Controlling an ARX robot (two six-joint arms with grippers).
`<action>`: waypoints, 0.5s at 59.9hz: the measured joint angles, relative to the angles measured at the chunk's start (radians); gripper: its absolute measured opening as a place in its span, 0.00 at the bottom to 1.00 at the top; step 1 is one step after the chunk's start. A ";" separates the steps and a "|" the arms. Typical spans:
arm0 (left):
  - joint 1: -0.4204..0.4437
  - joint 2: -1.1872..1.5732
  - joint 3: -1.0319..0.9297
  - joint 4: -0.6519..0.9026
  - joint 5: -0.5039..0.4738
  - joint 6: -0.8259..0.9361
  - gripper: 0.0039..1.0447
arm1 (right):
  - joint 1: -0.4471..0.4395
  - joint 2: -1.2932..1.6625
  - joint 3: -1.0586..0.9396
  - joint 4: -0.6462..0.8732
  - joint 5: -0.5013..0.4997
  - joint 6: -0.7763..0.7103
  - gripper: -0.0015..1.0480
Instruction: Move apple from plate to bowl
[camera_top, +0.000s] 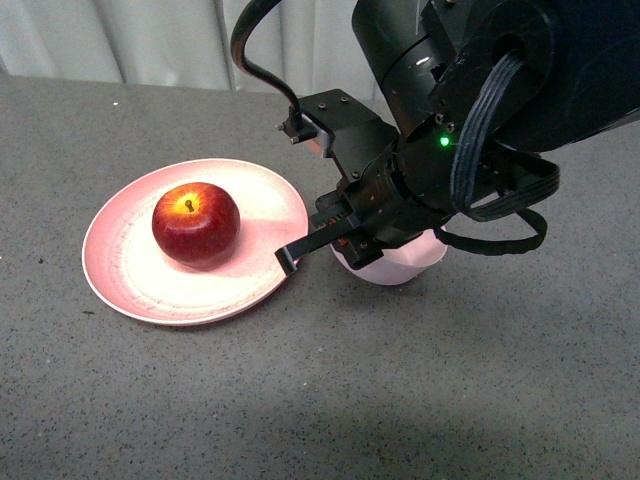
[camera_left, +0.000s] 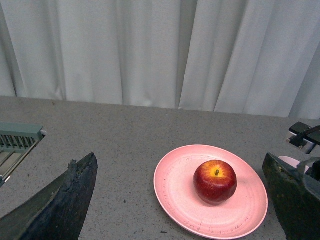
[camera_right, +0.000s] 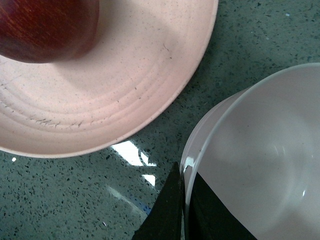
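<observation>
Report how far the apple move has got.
Done: nothing; the apple sits on the plate. In hand: the right gripper is low at the rim of the bowl, holding no apple; the left gripper is open and empty. Left: grasp, carry, drop it in.
</observation>
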 joint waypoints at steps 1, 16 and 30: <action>0.000 0.000 0.000 0.000 0.000 0.000 0.94 | 0.002 0.003 0.003 -0.001 -0.003 0.002 0.01; 0.000 0.000 0.000 0.000 0.000 0.000 0.94 | 0.019 0.033 0.030 -0.010 0.011 0.007 0.01; 0.000 0.000 0.000 0.000 0.000 0.000 0.94 | 0.023 0.036 0.029 0.017 0.019 0.012 0.19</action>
